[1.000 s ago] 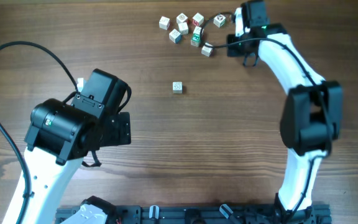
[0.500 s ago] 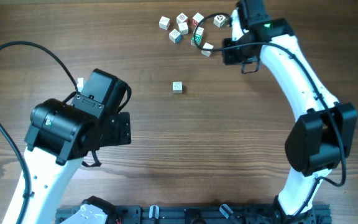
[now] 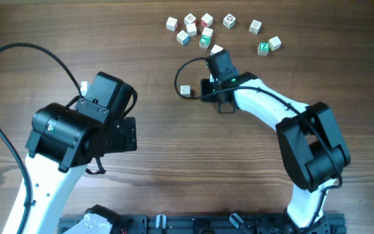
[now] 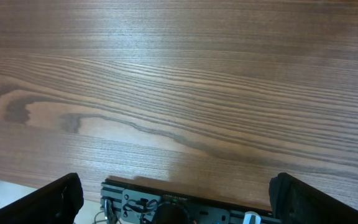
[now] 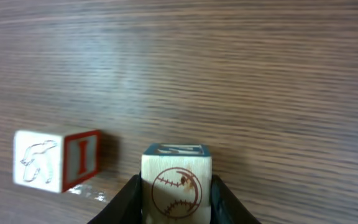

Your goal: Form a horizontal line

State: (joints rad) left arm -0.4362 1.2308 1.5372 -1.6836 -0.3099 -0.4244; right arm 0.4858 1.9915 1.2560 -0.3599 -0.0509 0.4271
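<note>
My right gripper point(image 5: 176, 194) is shut on a small wooden cube point(image 5: 176, 179) with a baseball drawing on the face toward the camera and a blue-edged top. It is low over the table. A lone cube point(image 5: 55, 160) with a red "I" face lies just left of it and a little ahead, apart from it. In the overhead view the right gripper point(image 3: 208, 89) is just right of that lone cube point(image 3: 185, 91). The held cube is hidden there. No row of three touching cubes is in view. My left gripper point(image 4: 179, 208) is open and empty.
Several loose letter cubes lie scattered at the table's far edge, among them a white one point(image 3: 171, 24), a green one point(image 3: 204, 40) and a green one further right point(image 3: 263, 47). The left arm point(image 3: 76, 133) hangs over the table's left side.
My right arm has swung from the cube cluster at the far edge down and left to the lone cube, carrying the baseball cube. Cubes at the far right are uncovered. The left arm has not moved.
</note>
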